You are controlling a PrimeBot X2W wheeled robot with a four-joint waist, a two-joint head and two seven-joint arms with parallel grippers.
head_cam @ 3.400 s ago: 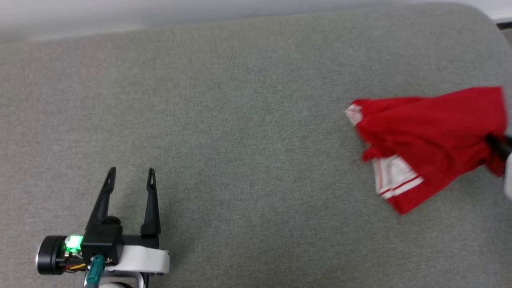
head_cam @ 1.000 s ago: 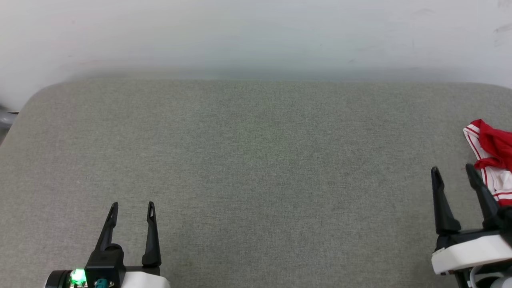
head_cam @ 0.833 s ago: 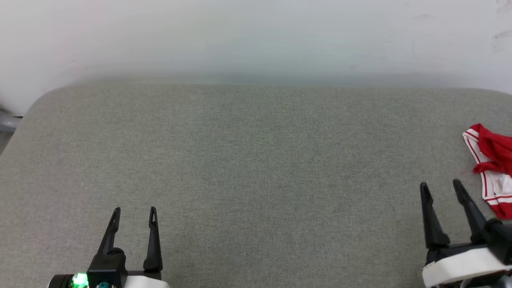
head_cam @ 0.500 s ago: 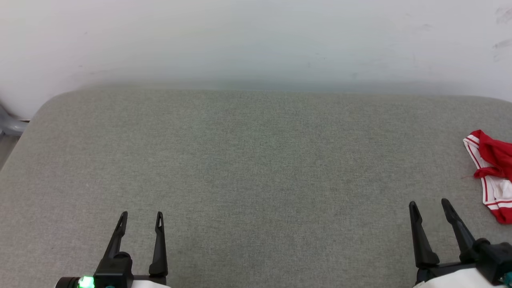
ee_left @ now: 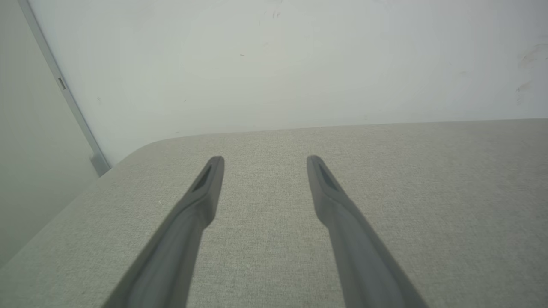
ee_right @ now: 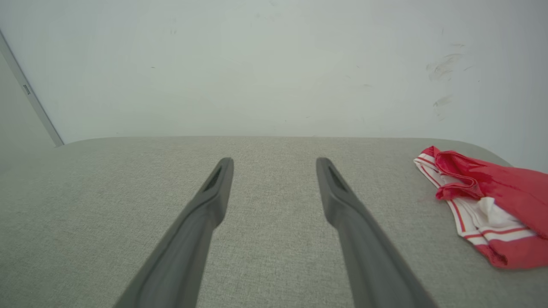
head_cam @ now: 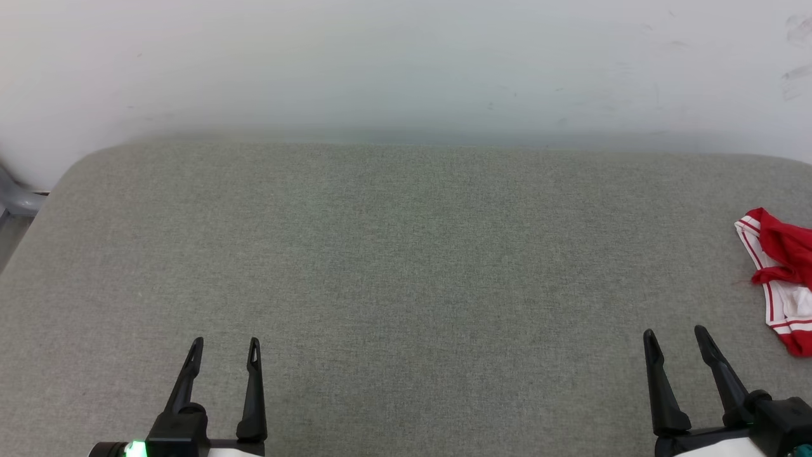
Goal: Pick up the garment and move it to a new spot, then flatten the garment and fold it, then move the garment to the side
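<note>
Since the big grey cushion [head_cam: 406, 266] is the whole work area, note where everything sits on it. The garment [head_cam: 783, 273] lies bunched at its far right edge, red over a white striped sleeve, with nothing holding it. The right gripper [head_cam: 673, 332] is near it and the left gripper [head_cam: 226, 341] is well apart, both spread wide and empty. My guess: if pickup's next, use the right one, pinch the raised red fold rather than the thin trim, and lift slowly.
</note>
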